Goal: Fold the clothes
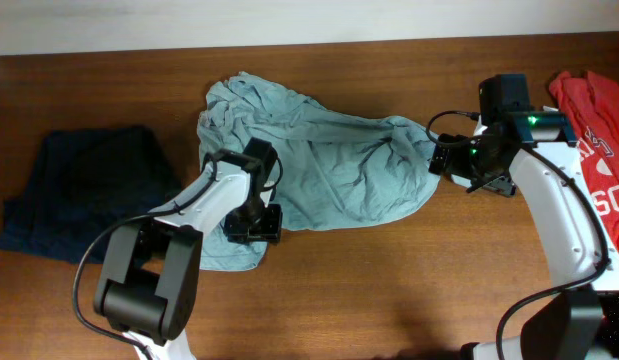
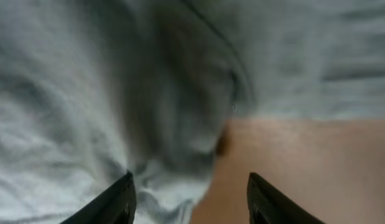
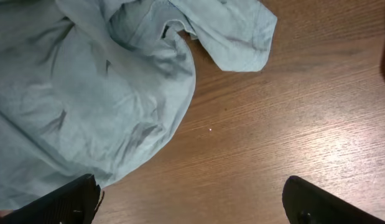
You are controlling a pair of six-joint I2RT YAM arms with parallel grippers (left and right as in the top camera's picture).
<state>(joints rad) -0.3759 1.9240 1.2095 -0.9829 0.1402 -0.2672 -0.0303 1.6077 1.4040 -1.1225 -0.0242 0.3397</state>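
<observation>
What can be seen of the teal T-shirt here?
The T-shirt is plain pale teal, thin soft cloth, unfolded and crumpled in a wrinkled heap on the wooden table. A hemmed sleeve lies at its right end. The left hand is closing on its lower left edge; the right hand is open beside its right end.

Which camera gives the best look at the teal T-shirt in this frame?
Overhead: it is the only view that takes in the whole teal T-shirt, lying crumpled with most of its outline visible. The left wrist view shows only a blurred close-up of its fabric. The right wrist view shows one rumpled edge and a hemmed flap.
</observation>
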